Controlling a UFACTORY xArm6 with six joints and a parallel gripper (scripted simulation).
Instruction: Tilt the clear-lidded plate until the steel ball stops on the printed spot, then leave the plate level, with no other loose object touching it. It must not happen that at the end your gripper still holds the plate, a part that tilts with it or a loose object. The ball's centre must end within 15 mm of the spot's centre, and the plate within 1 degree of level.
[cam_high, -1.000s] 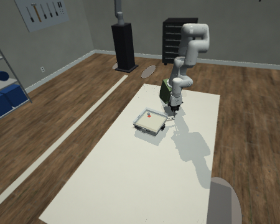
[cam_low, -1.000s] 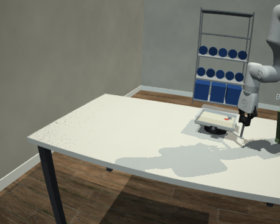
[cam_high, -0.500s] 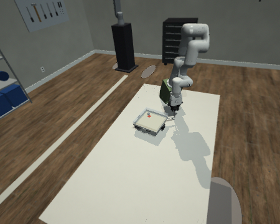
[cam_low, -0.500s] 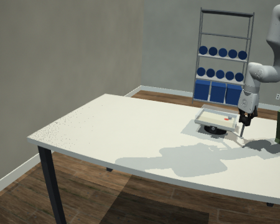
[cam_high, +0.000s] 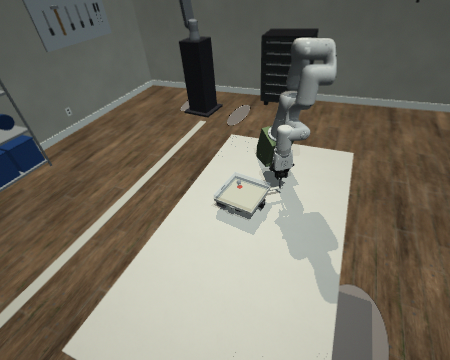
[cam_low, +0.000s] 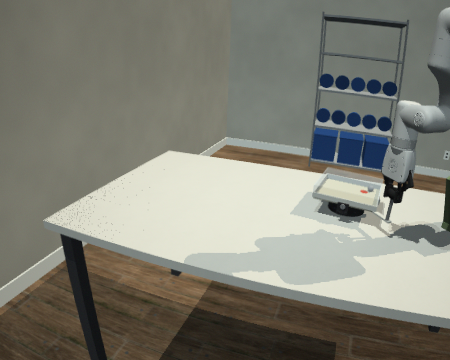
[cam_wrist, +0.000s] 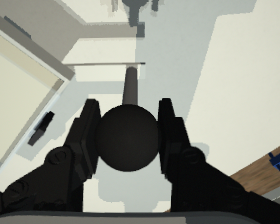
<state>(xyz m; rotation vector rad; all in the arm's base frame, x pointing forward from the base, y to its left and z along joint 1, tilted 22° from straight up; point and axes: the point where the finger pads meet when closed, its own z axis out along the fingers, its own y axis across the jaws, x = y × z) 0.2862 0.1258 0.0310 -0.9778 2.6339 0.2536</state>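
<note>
The clear-lidded plate (cam_high: 231, 203) (cam_low: 336, 196) (cam_wrist: 30, 44) is a square cream tray on a black pivot base (cam_low: 345, 209) at the table's far end. A red printed spot (cam_high: 240, 187) (cam_low: 364, 191) lies near its far corner. The small steel ball (cam_high: 238, 182) (cam_low: 370, 189) rests just beside the spot, on the arm's side. My gripper (cam_high: 280, 176) (cam_low: 393, 196) (cam_wrist: 129, 115) hangs just off the plate's edge. It is shut on the round black knob (cam_wrist: 127, 137) of an upright stick (cam_low: 388, 211) that a thin rod (cam_wrist: 105, 64) joins to the plate.
A green box (cam_high: 265, 146) (cam_low: 446, 205) stands on the table under the arm's base. The table's far edge and the wooden floor lie close beyond. A shelf rack with blue bins (cam_low: 350, 145) stands off the table.
</note>
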